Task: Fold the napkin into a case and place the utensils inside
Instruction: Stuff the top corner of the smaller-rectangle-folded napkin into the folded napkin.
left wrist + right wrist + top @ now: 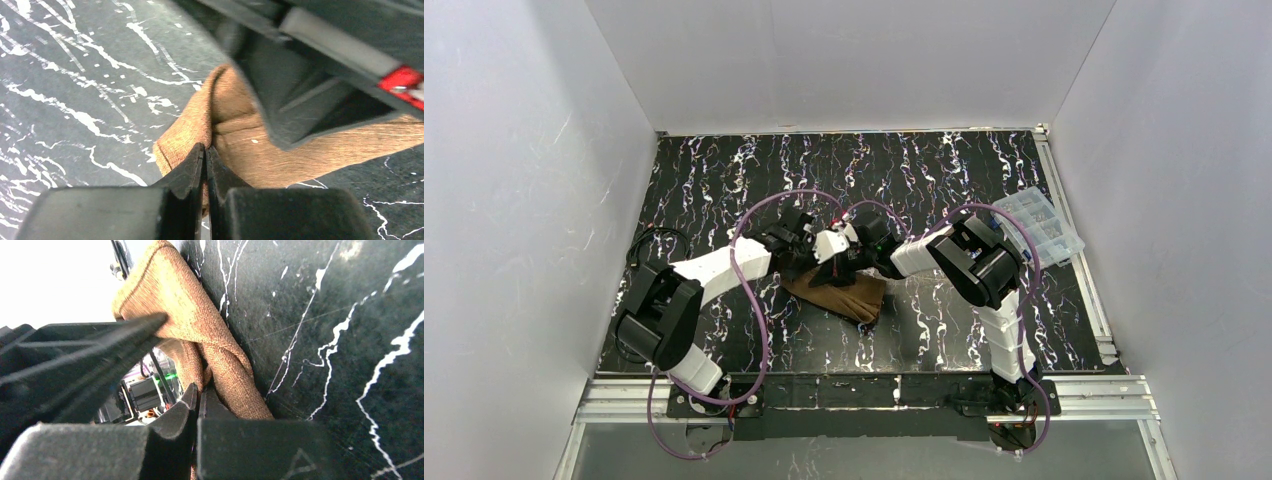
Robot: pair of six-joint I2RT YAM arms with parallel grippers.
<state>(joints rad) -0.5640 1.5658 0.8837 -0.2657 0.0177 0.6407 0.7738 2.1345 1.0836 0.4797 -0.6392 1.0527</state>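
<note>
The napkin (pixel 844 297) lies crumpled and partly folded near the middle of the dark marbled surface (pixel 724 180), a little toward 6 o'clock from its centre. Part of it is lifted off the surface where the two arms meet. The arms come in from 8 o'clock and 4 o'clock and converge on the cloth's 12 o'clock edge.

The left tool (pixel 822 265) has its fingers pressed together on the napkin. In the left wrist view the left tool (pixel 205 150) bites a raised fold of the brown cloth (pixel 185 125), and a thin sliver of brown shows between the two dark fingers. From that pinch the fabric rises toward 12 o'clock and runs off toward 3 o'clock, where the dark body of the other arm hangs over it.

The right tool (pixel 852 268) sits just beside the left one and is likewise clamped on cloth. In the right wrist view the right tool (pixel 197 392) has its fingertips meeting around a twisted ridge of the napkin (pixel 195 325). The ridge climbs toward 11 o'clock, where a dark finger of the left tool crosses it.

A clear compartment box (pixel 1039 225) rests at the surface's 2 o'clock edge — well apart from the napkin.
</note>
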